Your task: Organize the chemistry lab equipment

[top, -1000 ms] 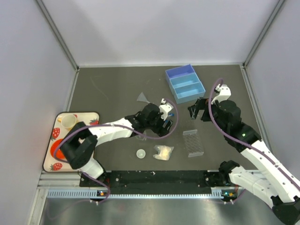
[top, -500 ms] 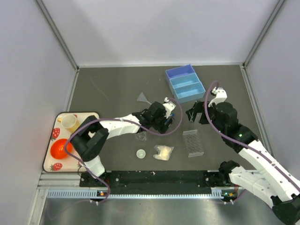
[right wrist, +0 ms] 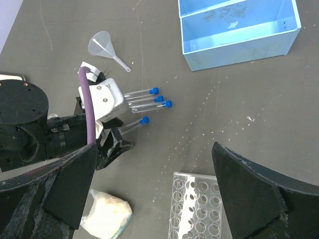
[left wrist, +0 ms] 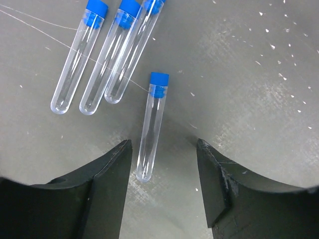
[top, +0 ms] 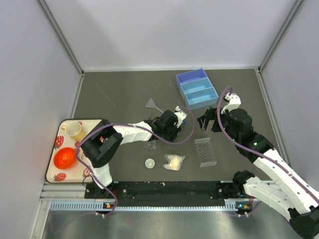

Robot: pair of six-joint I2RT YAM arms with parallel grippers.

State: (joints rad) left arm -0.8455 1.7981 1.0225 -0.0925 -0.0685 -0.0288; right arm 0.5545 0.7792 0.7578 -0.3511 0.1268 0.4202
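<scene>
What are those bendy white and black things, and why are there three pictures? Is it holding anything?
Those are two robot arms bolted to a dark table, each ending in a two-finger claw. One picture looks down from above. The other two come from little cameras on the wrists, so each shows its own black fingers.

On the table lie four clear tubes with blue caps, a clear plastic funnel, a light blue tray with compartments, a clear rack full of holes, a small white round dish and a pale yellowish packet.

The left claw sits around the bottom of one lone blue-capped tube, with gaps on both sides, so it is not gripping yet. The right claw is wide open, holding nothing.
</scene>
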